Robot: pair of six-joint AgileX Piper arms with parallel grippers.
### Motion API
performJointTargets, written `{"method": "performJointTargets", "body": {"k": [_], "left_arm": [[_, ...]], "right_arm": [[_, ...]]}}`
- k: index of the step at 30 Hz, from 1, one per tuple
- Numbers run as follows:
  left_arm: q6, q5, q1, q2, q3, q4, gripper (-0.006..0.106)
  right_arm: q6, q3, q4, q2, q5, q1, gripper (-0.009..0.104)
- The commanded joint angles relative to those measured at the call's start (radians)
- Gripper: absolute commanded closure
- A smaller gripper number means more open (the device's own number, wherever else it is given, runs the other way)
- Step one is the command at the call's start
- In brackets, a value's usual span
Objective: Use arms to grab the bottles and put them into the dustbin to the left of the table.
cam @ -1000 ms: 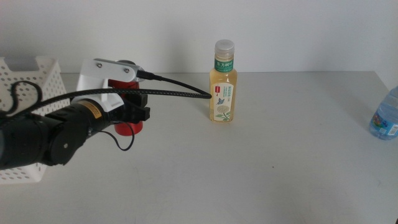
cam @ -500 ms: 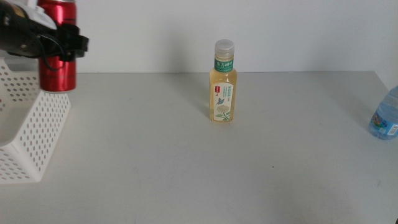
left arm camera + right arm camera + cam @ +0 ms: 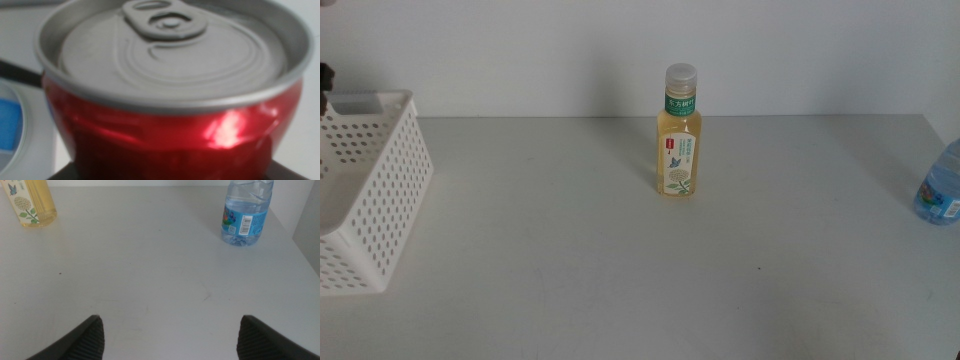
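Your table [image 3: 620, 240] carries the bin [image 3: 380, 215] at its left edge, open top up so things can be dropped in. The tea bottle [image 3: 680, 132] stands upright near the middle, the water bottle [image 3: 940, 185] upright at the far right edge, well apart from it; both are untouched.

Your left gripper is out of the middle view, apart from a dark sliver at the upper left beside the bin. Its wrist camera is filled by the can [image 3: 170, 95], held upright, top toward the lens. The jaws are closed on it below the rim, judging by the dark edges at the bottom of the view. You probably have it near or above the bin for release; I can't confirm that.

Your right gripper [image 3: 170, 337] waits wide open and empty above bare table, facing the water bottle.
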Motion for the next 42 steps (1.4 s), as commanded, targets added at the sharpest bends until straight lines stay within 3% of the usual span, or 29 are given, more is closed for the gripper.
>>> {"method": "performJointTargets", "body": {"k": [1, 13, 21, 26, 31, 32, 34, 42], "left_arm": [[0.007, -0.042, 0.048, -0.006, -0.042, -0.004, 0.102], [0.066, -0.045, 0.101, 0.205, -0.042, -0.098, 0.102], [0.065, -0.083, 0.1, 0.31, -0.042, -0.113, 0.102], [0.065, -0.094, 0.1, 0.348, -0.041, -0.115, 0.094], [0.066, -0.094, 0.1, 0.357, -0.041, -0.115, 0.073], [0.066, -0.073, 0.1, 0.355, -0.042, -0.112, 0.023], [0.066, -0.061, 0.1, 0.348, -0.042, -0.112, 0.009], [0.059, 0.005, 0.1, 0.243, -0.042, -0.164, 0.007]], "right_arm": [[-0.009, -0.001, -0.012, -0.022, -0.062, -0.005, 0.026], [-0.009, -0.001, -0.012, -0.022, -0.062, -0.005, 0.026], [-0.009, -0.001, -0.012, -0.022, -0.062, -0.005, 0.026], [-0.009, -0.001, -0.012, -0.022, -0.062, -0.005, 0.026], [-0.009, -0.001, -0.012, -0.022, -0.062, -0.005, 0.026], [-0.009, -0.001, -0.012, -0.022, -0.062, -0.005, 0.026], [-0.009, -0.001, -0.012, -0.022, -0.062, -0.005, 0.026], [-0.009, -0.001, -0.012, -0.022, -0.062, -0.005, 0.026]]}}
